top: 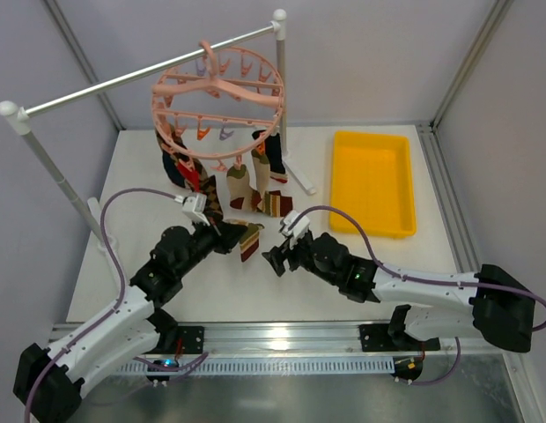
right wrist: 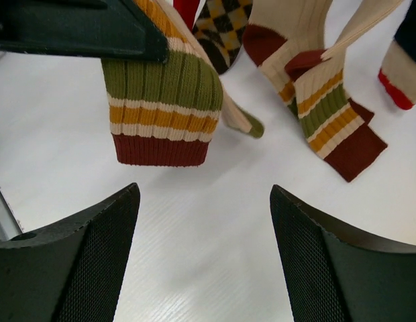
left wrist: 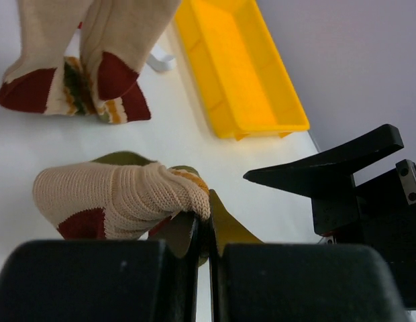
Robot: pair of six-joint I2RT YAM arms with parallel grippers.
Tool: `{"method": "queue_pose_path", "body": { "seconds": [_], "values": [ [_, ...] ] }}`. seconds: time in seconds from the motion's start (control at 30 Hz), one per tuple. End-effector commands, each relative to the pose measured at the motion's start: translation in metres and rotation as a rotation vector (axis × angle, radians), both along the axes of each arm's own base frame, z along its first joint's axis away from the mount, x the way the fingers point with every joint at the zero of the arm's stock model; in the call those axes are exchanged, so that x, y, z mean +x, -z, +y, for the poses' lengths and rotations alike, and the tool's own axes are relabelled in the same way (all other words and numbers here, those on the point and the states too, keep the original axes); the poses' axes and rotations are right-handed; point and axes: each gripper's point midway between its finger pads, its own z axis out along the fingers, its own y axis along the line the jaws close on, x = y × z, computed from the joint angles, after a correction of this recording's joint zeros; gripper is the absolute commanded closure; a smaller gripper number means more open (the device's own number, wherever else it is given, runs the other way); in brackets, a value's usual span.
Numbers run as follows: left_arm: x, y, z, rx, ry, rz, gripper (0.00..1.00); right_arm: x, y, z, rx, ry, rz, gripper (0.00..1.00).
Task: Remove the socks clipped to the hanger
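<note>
The salmon-pink round hanger (top: 217, 88) hangs from the grey rail, with several socks (top: 255, 181) dangling from its clips. My left gripper (top: 231, 236) is shut on a striped sock (top: 249, 240) with cream, olive, orange and dark red bands; in the left wrist view the sock (left wrist: 121, 198) bunches at the closed fingertips (left wrist: 206, 231). In the right wrist view that sock's cuff (right wrist: 161, 111) hangs well above the table. My right gripper (top: 275, 261) is open and empty, just right of that sock, its fingers (right wrist: 80, 268) well above the white table.
A yellow tray (top: 372, 181) lies at the right of the table, also in the left wrist view (left wrist: 238, 67). The rail's white post and foot (top: 289, 163) stand behind the socks. More hanging socks (right wrist: 329, 100) reach near the table surface.
</note>
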Motion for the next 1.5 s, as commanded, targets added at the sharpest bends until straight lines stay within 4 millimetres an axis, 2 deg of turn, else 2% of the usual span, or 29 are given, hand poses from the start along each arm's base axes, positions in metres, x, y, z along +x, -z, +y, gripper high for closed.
{"method": "queue_pose_path", "body": {
  "seconds": [0.0,0.07,0.1,0.17,0.2,0.27,0.3,0.33,0.37,0.43,0.47,0.53,0.57,0.6,0.63,0.67,0.7,0.77,0.8,0.83,0.97,1.0,1.03,1.07,1.1,1.13,1.17,1.23,1.47],
  "values": [
    [-0.002,-0.052,-0.025,-0.095,0.117,-0.085,1.0,0.009,-0.063,-0.008,0.205,0.072,-0.097,0.21],
    [-0.001,-0.057,-0.035,-0.094,0.165,-0.084,1.0,0.01,-0.057,-0.021,0.184,0.113,-0.097,0.21],
    [0.004,-0.05,-0.043,-0.084,0.184,-0.058,1.0,0.011,-0.059,-0.026,0.181,0.13,-0.104,0.2],
    [0.009,-0.073,-0.057,-0.133,0.229,-0.098,1.0,0.011,-0.061,-0.042,0.181,0.171,-0.111,0.2],
    [0.014,-0.064,-0.069,-0.122,0.262,-0.065,1.0,0.016,-0.061,-0.054,0.172,0.231,-0.118,0.2],
    [0.02,-0.084,-0.087,-0.134,0.307,-0.103,1.0,0.017,-0.066,-0.076,0.175,0.294,-0.127,0.2],
    [0.022,-0.085,-0.095,-0.12,0.32,-0.109,1.0,0.02,-0.069,-0.089,0.183,0.349,-0.137,0.2],
    [0.022,-0.071,-0.114,-0.085,0.35,-0.08,1.0,0.02,-0.064,-0.101,0.165,0.384,-0.136,0.17],
    [0.025,-0.088,-0.126,-0.074,0.36,-0.108,1.0,0.018,-0.078,-0.114,0.216,0.415,-0.152,0.17],
    [0.027,-0.072,-0.154,0.022,0.376,-0.116,1.0,0.02,-0.081,-0.14,0.227,0.513,-0.166,0.17],
    [0.03,-0.082,-0.164,0.024,0.375,-0.141,1.0,0.016,-0.091,-0.156,0.272,0.548,-0.169,0.16],
    [0.034,-0.083,-0.184,0.024,0.392,-0.148,1.0,0.015,-0.096,-0.181,0.308,0.639,-0.177,0.16],
    [0.042,-0.067,-0.194,0.045,0.396,-0.117,1.0,0.013,-0.094,-0.191,0.309,0.664,-0.175,0.16],
    [0.048,-0.081,-0.204,0.024,0.398,-0.141,1.0,0.008,-0.105,-0.204,0.379,0.681,-0.182,0.16],
    [0.051,-0.083,-0.212,0.017,0.406,-0.148,1.0,0.005,-0.106,-0.21,0.396,0.685,-0.185,0.16],
    [0.056,-0.07,-0.224,0.036,0.412,-0.129,1.0,0.002,-0.106,-0.215,0.399,0.687,-0.183,0.16],
    [0.063,-0.085,-0.234,0.023,0.407,-0.164,1.0,-0.002,-0.113,-0.224,0.449,0.69,-0.19,0.16],
    [0.07,-0.079,-0.251,0.065,0.396,-0.182,0.99,-0.005,-0.109,-0.233,0.434,0.707,-0.191,0.16],
    [0.079,-0.056,-0.261,0.107,0.388,-0.156,1.0,-0.005,-0.108,-0.237,0.432,0.719,-0.191,0.16],
    [0.082,-0.068,-0.273,0.113,0.385,-0.194,1.0,-0.007,-0.108,-0.241,0.423,0.726,-0.188,0.16],
    [0.109,-0.051,-0.294,0.201,0.285,-0.244,1.0,-0.007,-0.106,-0.246,0.399,0.747,-0.18,0.16],
    [0.114,-0.036,-0.3,0.228,0.269,-0.236,1.0,-0.007,-0.106,-0.246,0.4,0.748,-0.179,0.16],
    [0.115,-0.034,-0.306,0.232,0.269,-0.242,1.0,-0.007,-0.105,-0.246,0.395,0.749,-0.178,0.16],
    [0.118,-0.044,-0.312,0.216,0.267,-0.261,1.0,-0.007,-0.105,-0.246,0.391,0.747,-0.178,0.16],
    [0.119,-0.043,-0.317,0.212,0.269,-0.264,1.0,-0.007,-0.104,-0.246,0.388,0.749,-0.178,0.16],
    [0.119,-0.031,-0.324,0.224,0.278,-0.254,1.0,-0.006,-0.104,-0.246,0.384,0.753,-0.178,0.16],
    [0.121,-0.037,-0.329,0.213,0.279,-0.263,1.0,-0.007,-0.103,-0.246,0.381,0.754,-0.176,0.16],
    [0.123,-0.02,-0.337,0.239,0.29,-0.242,1.0,-0.006,-0.102,-0.247,0.379,0.758,-0.174,0.16],
    [0.129,-0.001,-0.347,0.272,0.283,-0.252,1.0,-0.008,-0.101,-0.249,0.388,0.754,-0.174,0.16]
  ]
}}
